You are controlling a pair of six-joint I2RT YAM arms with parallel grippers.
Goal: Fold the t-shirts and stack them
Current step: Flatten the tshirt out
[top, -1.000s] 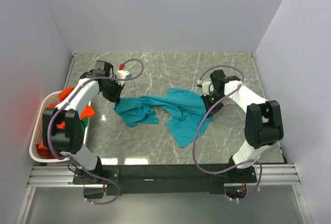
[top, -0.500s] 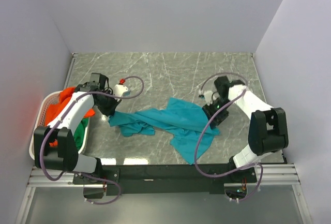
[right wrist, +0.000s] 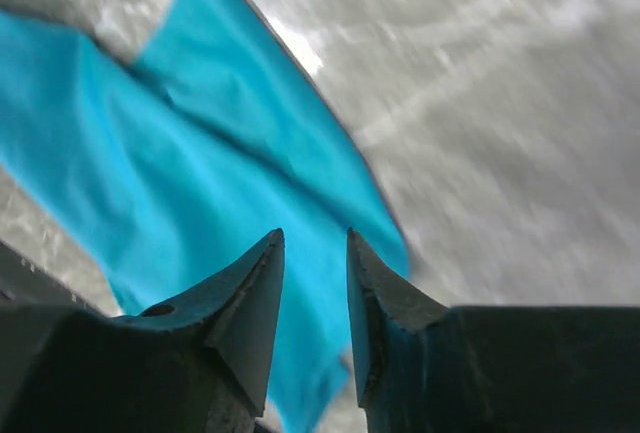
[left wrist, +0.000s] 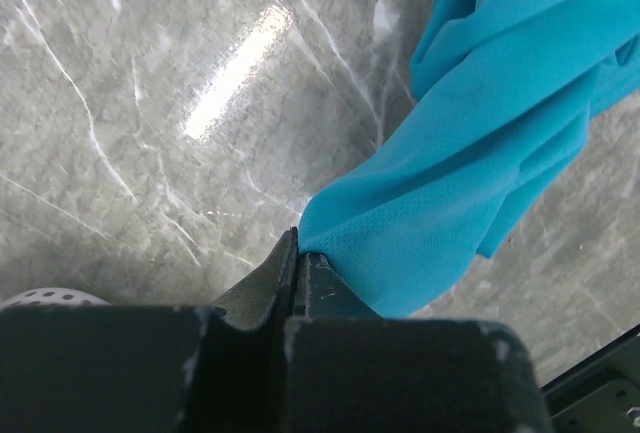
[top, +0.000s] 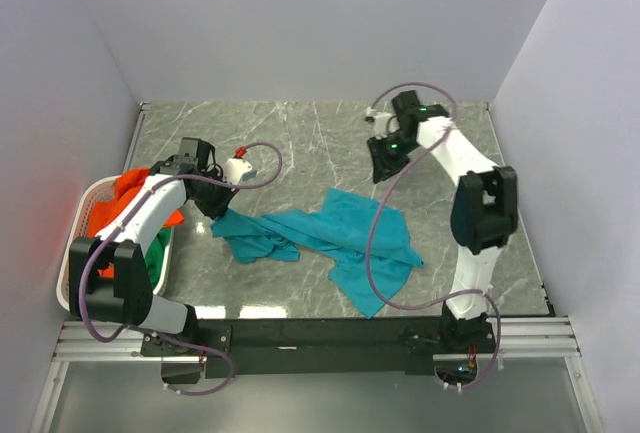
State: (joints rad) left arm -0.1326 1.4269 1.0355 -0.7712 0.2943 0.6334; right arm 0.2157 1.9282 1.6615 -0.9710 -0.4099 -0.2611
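A teal t-shirt [top: 335, 238] lies crumpled and stretched across the middle of the table. My left gripper [top: 216, 209] is shut on its left end, and the left wrist view shows the cloth [left wrist: 480, 143] pinched at the tips of the gripper [left wrist: 298, 241]. My right gripper [top: 381, 159] hangs open above the table behind the shirt's right side, holding nothing. In the right wrist view the gripper [right wrist: 315, 240] stands apart over the teal cloth [right wrist: 190, 163]. An orange t-shirt [top: 133, 189] and a green one [top: 152, 256] sit in the basket.
A white laundry basket [top: 74, 265] stands at the table's left edge beside my left arm. Grey walls close in the back and both sides. The near table edge [top: 300, 310] runs just below the shirt's lowest corner.
My right gripper opened, let go of the teal shirt and swung up and back toward the far wall. The shirt's right part dropped onto the table. My left gripper kept its hold.
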